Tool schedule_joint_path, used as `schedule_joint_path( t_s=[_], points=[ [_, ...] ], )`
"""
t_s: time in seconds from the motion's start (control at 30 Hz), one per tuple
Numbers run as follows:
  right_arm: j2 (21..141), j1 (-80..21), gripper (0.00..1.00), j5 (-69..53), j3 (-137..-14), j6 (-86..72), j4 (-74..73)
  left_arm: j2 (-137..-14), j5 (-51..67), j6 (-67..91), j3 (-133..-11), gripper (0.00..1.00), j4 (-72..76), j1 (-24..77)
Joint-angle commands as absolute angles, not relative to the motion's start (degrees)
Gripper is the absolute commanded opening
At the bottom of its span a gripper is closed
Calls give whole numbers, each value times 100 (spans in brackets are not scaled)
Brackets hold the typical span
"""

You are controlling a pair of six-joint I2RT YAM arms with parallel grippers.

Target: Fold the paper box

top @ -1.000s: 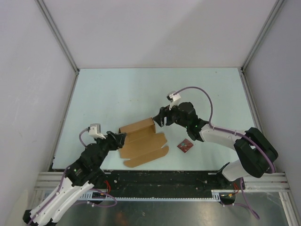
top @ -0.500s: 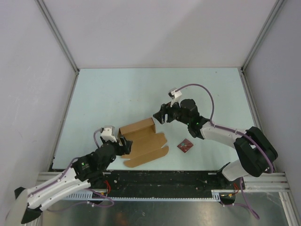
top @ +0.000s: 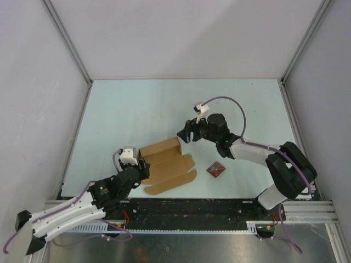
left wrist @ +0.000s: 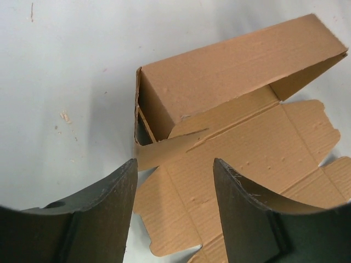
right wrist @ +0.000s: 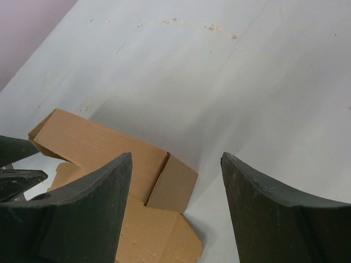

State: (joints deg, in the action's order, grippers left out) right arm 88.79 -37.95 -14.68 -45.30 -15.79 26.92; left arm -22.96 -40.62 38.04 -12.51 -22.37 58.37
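The brown cardboard paper box [top: 164, 164] lies half folded on the table. Its back wall stands up and its front flaps lie flat. In the left wrist view the box [left wrist: 236, 126] fills the frame, with a raised long wall and a folded left end. My left gripper [top: 141, 169] is open at the box's left end, its fingers [left wrist: 104, 219] just above the flat flap. My right gripper [top: 184, 133] is open and empty, just off the box's right end. The right wrist view shows the box's raised end flap [right wrist: 174, 186] between its fingers.
A tiny dark red square [top: 215, 169] lies on the table to the right of the box. Grey walls close in the pale table [top: 137, 104] on three sides. The metal rail with the arm bases runs along the near edge.
My left arm has swung lower and in, its gripper now at the box's left end. My right gripper has moved slightly left and toward the back, staying by the box's right end. The box has not moved.
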Motion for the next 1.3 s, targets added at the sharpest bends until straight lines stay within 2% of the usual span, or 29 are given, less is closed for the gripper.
schedule_joint_path(
  t_s=[0.0,0.1,0.23,0.37,0.53,0.7,0.93,1.03,1.17,1.27],
  points=[
    [9044,-3771,72,-1643,-4930,-1486,2971,-2609,-4324,3920,-1590,61,-2153,5968],
    [9079,-3771,71,-1661,-4983,-1450,2953,-2786,-4324,3841,-1749,61,-2188,6073],
    [9105,-3744,72,-1679,-5010,-1398,2953,-3539,-4394,4094,-2047,68,-2477,6082],
    [9141,-3683,72,-1758,-5019,-1371,2936,-4183,-4491,4359,-2478,69,-2900,6091],
    [9149,-3542,72,-1889,-5019,-1371,2988,-4158,-4263,4719,-2619,70,-3365,6100],
    [9149,-3472,72,-1986,-5054,-1380,3050,-4191,-3832,5131,-2830,77,-3875,6100],
    [9185,-3437,72,-2100,-5062,-1415,3067,-5140,-4604,5739,-3015,81,-4210,6108],
    [9185,-3402,72,-2136,-5062,-1398,3067,-5369,-4851,6002,-2954,77,-4193,6108],
    [9220,-3375,72,-2197,-5062,-1433,3155,-5265,-5062,6249,-2804,61,-4175,6100],
    [9307,-3358,72,-2276,-5062,-1450,3295,-5055,-5255,6372,-2681,58,-4131,6108]
  ],
)
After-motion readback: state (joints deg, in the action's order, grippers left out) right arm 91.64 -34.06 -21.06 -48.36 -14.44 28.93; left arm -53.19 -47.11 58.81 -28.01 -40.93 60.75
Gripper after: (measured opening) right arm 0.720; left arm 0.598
